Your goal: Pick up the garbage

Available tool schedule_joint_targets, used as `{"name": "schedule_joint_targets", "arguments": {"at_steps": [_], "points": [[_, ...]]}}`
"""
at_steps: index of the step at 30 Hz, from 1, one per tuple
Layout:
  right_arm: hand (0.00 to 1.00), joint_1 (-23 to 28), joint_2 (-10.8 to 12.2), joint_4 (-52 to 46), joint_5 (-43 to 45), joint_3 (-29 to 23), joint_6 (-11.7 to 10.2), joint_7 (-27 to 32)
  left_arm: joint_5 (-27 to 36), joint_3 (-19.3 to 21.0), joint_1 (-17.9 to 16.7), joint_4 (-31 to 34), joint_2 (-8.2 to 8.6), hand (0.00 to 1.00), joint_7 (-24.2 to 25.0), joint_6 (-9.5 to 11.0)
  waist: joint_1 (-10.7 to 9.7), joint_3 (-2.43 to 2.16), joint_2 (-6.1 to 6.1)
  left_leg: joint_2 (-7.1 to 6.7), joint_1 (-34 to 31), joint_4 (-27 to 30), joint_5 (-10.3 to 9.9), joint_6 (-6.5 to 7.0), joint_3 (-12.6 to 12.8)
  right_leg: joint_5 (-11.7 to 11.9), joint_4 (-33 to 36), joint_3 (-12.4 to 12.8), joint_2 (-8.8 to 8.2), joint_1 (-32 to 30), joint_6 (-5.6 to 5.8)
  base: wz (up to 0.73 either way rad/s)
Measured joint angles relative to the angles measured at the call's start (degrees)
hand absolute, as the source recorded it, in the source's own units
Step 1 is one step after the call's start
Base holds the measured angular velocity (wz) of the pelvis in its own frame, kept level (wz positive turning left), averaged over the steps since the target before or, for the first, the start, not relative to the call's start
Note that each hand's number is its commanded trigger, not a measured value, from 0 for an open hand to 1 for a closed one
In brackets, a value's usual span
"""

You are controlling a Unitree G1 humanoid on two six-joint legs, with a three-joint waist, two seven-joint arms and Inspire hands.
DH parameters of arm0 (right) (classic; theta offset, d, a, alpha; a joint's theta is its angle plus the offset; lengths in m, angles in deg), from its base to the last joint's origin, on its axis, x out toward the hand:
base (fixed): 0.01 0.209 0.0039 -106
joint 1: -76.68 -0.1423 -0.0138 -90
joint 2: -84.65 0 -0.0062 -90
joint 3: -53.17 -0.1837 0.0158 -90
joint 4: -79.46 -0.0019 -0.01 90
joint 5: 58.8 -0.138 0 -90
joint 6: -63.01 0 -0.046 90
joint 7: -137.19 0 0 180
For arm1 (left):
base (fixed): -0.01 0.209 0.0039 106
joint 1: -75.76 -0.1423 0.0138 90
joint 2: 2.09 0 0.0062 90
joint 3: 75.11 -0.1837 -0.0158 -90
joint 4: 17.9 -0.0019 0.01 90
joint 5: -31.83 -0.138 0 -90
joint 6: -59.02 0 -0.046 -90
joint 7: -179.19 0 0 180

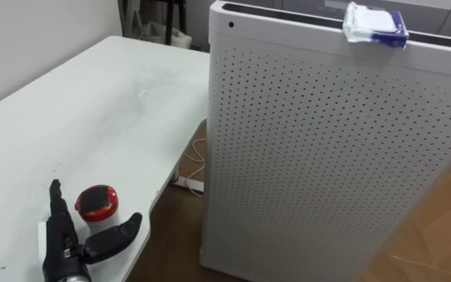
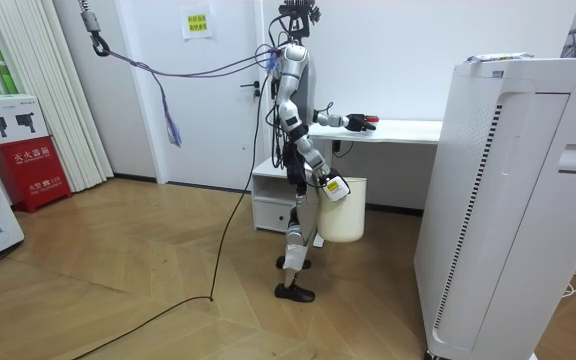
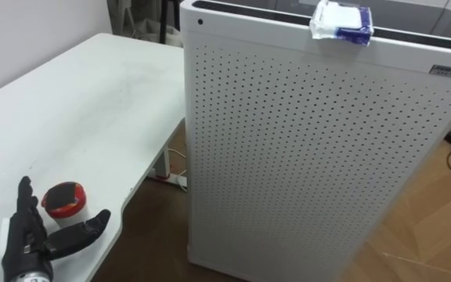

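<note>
In the left eye view, the white table [image 1: 92,102] runs from 7 o'clock up toward 11 o'clock. The left hand [image 1: 59,243] comes in at 7 o'clock, low over the table's near edge. It is spread, with the fingers [image 1: 54,205] straight and pointing toward 12 and the thumb stretched out toward 2. The red round thing [image 1: 96,203], which has a dark top, lies on the table in the gap between fingers and thumb, at about 1 o'clock from the palm. It is not pinched, and whether the hand touches it I cannot tell. From 12 to 5 o'clock stands a tall white perforated appliance [image 1: 327,157], just beside the table's edge. A white-and-blue packet [image 1: 374,24] lies on its top at 1 o'clock. The white foot of the table's leg stands on the wooden floor [image 1: 171,243] between table and appliance.

In the room view the robot stands upright at the table, facing the room view's right, with the left arm held out level over the table top. The right hand [image 2: 325,182] hangs at the robot's 6 o'clock, at the rim of a white bin [image 2: 343,218] that is clear of the floor. How that hand is set I cannot tell. A red box [image 2: 23,150] stands at 9 o'clock.
</note>
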Motion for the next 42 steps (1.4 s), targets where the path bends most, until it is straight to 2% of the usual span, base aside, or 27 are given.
{"name": "schedule_joint_targets", "arguments": {"at_steps": [1,2,3,16,27,35,39,42], "points": [[1.0,-0.01,0.0,0.0,-0.01,0.0,0.3,-0.01,0.0,-0.01,0.0,-0.01,0.0,0.64,0.02,-0.24,-0.01,-0.03,0.04,0.0,0.03,0.08,0.0,0.0,0.0,0.0,0.01,0.0,-0.01,0.08,0.0,0.0],[1.0,0.03,0.0,0.0,-0.01,0.03,0.41,-0.01,0.0,-0.01,0.0,-0.05,0.0,0.78,0.02,-0.31,-0.03,-0.05,0.08,-0.01,0.08,0.12,0.0,0.0,0.0,0.0,0.02,0.01,-0.02,0.17,0.0,0.0],[1.0,0.05,0.01,0.0,-0.01,0.03,0.42,-0.01,0.0,-0.01,0.0,-0.1,0.01,1.0,0.02,-0.33,-0.03,-0.07,0.1,-0.01,0.11,0.14,0.0,0.0,-0.01,0.0,0.02,0.01,-0.02,0.22,0.0,0.0],[1.0,0.4,0.04,0.0,-0.07,0.03,0.93,-0.02,0.48,1.52,-0.01,-1.65,0.01,1.0,1.18,-2.4,-0.27,-0.52,0.26,-0.02,0.98,0.2,0.0,0.0,0.06,0.01,0.46,0.08,-0.04,0.8,-0.02,0.0],[1.0,0.37,0.03,-0.01,-0.28,0.57,0.94,-0.03,1.11,1.59,0.0,-1.87,0.01,1.0,1.17,-2.4,-0.96,-0.4,0.48,0.08,0.1,1.09,-0.46,0.2,0.05,0.01,0.83,0.1,-0.03,0.66,-0.01,0.0],[1.0,-0.02,0.08,0.37,-0.29,1.51,0.92,-0.09,1.14,-0.31,-0.04,-1.85,-0.47,1.0,1.16,-2.39,-1.03,-0.27,0.93,-0.01,0.09,1.04,-0.5,0.29,0.02,0.02,0.84,0.07,-0.13,0.65,0.01,0.0],[1.0,-0.67,0.25,2.32,-0.34,1.5,0.75,-0.1,1.23,-0.39,-0.04,-1.47,-0.27,1.0,3.14,-2.39,-1.03,-0.28,0.92,0.01,-0.04,0.99,-0.5,0.29,-0.01,0.02,0.84,0.0,-0.12,0.54,0.02,0.0],[1.0,-0.98,0.14,2.29,-0.53,1.5,0.75,-0.05,1.63,-2.81,-0.17,0.74,-0.49,1.0,6.48,-2.42,-1.01,-0.53,0.6,-0.01,-1.24,1.28,-0.51,0.31,0.01,0.03,0.91,-0.1,-0.18,-0.55,0.02,0.0]]}}
